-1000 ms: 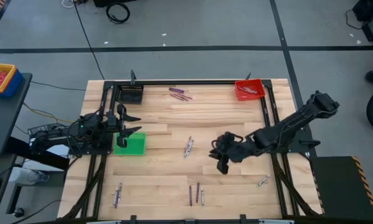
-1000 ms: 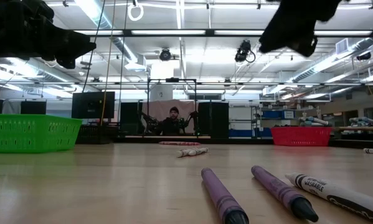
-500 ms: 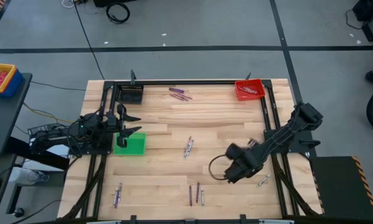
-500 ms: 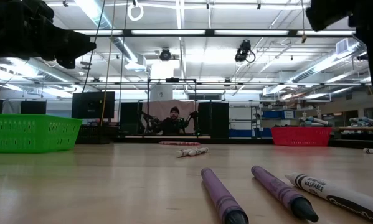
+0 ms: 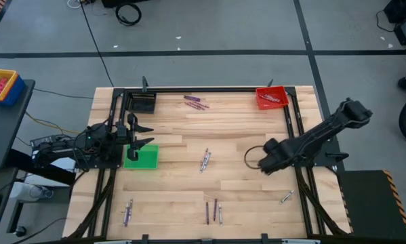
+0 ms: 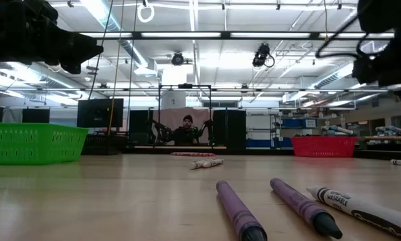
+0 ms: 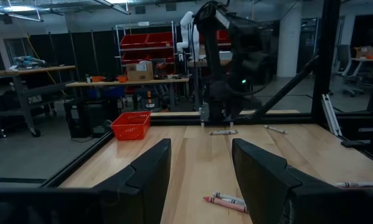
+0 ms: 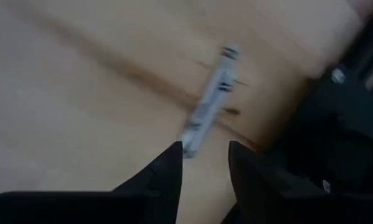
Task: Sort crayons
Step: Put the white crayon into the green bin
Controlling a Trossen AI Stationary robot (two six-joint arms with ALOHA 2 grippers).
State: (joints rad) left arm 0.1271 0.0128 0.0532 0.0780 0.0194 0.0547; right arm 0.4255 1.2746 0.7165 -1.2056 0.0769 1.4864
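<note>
Thin wax crayons (image 5: 204,160) lie scattered over the wooden table (image 5: 189,129), several near its front edge. The right gripper (image 8: 203,163) hangs open and empty above a pale crayon (image 8: 210,98) beside the table's right edge. The left gripper (image 7: 198,168), parted and empty, waits over the left edge.

Crayons (image 5: 204,160) lie scattered flat on the wood table.
A reddish-pink and white group lies mid-table; purple ones (image 5: 196,102) sit near the far edge; two purple and one white (image 5: 213,211) lie side by side at the near edge; another group (image 5: 128,212) is near-left; one pale stick (image 5: 287,197) lies alone near-right.
</note>
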